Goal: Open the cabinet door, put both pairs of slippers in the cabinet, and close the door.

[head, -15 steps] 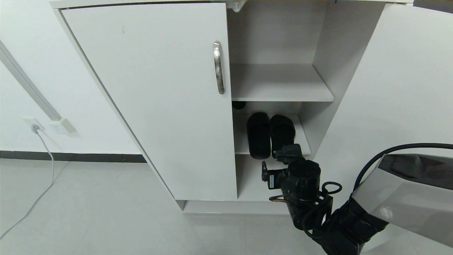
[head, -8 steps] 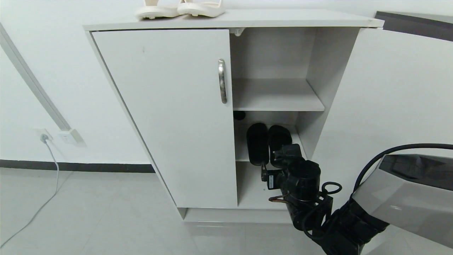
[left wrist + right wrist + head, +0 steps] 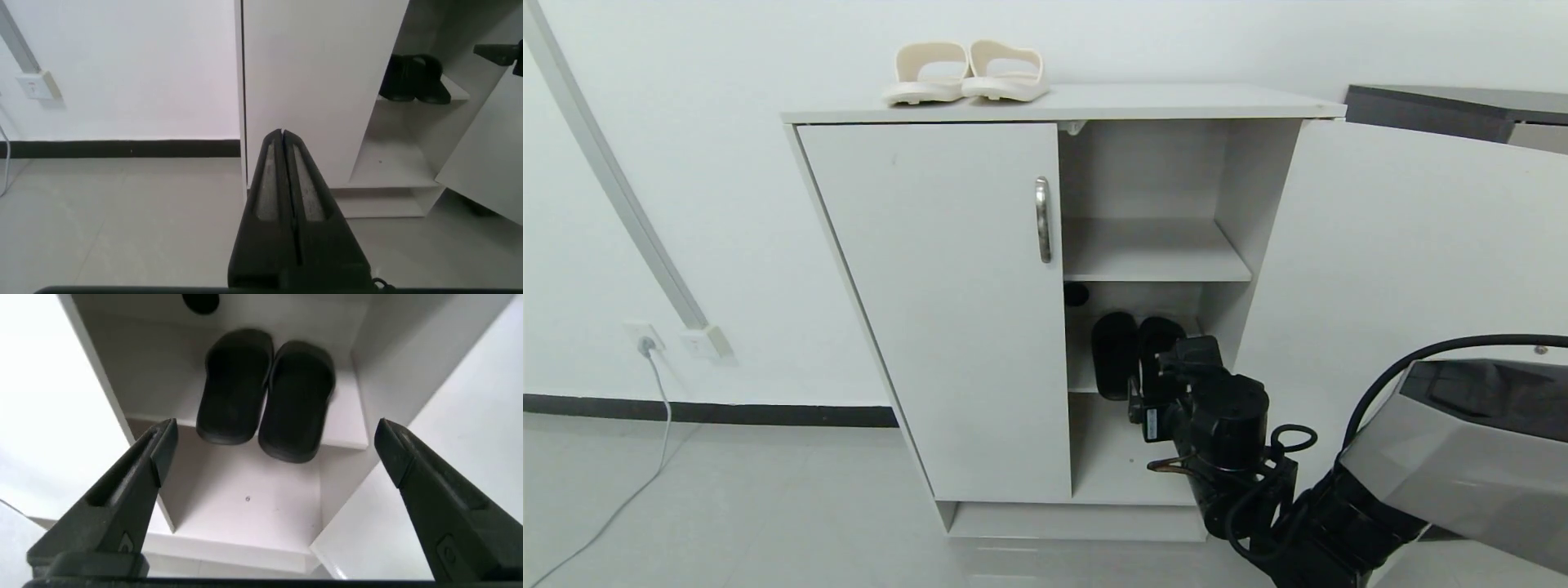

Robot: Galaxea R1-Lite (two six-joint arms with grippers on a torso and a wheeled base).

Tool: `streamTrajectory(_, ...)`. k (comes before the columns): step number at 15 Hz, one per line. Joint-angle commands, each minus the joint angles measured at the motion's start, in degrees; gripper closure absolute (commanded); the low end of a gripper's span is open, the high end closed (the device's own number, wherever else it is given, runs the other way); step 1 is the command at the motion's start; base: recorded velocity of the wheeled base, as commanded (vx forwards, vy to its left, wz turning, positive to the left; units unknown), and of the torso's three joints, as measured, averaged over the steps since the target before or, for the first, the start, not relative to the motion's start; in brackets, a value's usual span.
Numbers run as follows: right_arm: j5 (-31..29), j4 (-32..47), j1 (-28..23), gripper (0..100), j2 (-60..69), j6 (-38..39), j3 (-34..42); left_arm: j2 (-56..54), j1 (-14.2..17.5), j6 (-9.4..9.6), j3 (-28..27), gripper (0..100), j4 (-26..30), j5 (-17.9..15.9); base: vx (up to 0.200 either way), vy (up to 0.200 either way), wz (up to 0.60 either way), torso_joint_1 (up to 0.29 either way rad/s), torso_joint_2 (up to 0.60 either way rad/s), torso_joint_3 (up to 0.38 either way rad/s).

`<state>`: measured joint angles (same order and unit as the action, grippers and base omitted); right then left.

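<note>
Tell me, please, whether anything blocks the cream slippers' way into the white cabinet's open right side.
Nothing visible does: the cream slippers sit on top, the white right-hand door stands open, exposing the white upper shelf.

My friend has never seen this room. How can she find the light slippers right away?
Find the white cabinet with one side standing open. Look up to its flat top: the cream slippers sit there side by side, above the closed door. The black slippers lie inside on a shelf, so the pale pair out on top is the one she wants.
</note>
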<state>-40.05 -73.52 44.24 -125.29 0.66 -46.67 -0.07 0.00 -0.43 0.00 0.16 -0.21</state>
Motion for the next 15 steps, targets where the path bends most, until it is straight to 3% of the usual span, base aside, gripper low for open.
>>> streamTrajectory(1,0.06,-0.22,-0.03,0,-0.13,-0.22,1.58,0.07,0.0,-0.01,0.0,100,0.02,0.03,0.0,0.0,0.0,0.002,0.01,0.066)
streamTrajectory(13,3.92,-6.81,0.06,0,-0.92,-3.73,6.41,0.07,0.0,-0.1,0.0,100,0.02,0.03,0.0,0.0,0.0,0.0,0.0,0.0)
streamTrajectory(15,5.86,-7.6,0.23,0,-0.65,-3.82,7.11,0.07,0.0,-0.1,0.0,100,0.02,0.03,0.0,0.2,0.0,0.002,0.0,0.005)
